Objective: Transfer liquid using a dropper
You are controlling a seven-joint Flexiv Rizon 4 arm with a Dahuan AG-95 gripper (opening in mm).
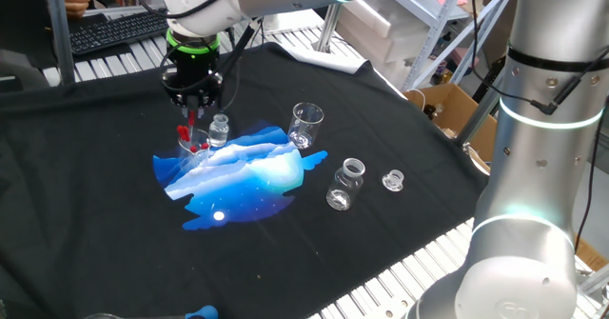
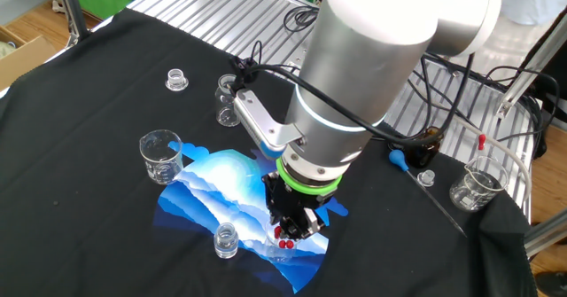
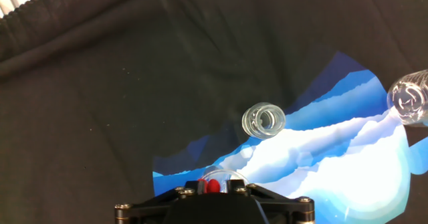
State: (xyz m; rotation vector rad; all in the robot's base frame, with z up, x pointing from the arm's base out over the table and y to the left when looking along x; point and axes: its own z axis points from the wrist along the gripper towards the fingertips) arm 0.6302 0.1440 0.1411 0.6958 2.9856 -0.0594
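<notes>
Now the tool (image 1: 191,108) grips the dropper (image 1: 186,131) upright.

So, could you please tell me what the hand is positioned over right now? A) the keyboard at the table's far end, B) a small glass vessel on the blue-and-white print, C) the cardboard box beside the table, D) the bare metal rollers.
B: the hand hangs over a small glass vessel that stands on the blue-and-white print, with the dropper's red bulb showing between its fingers.
</notes>
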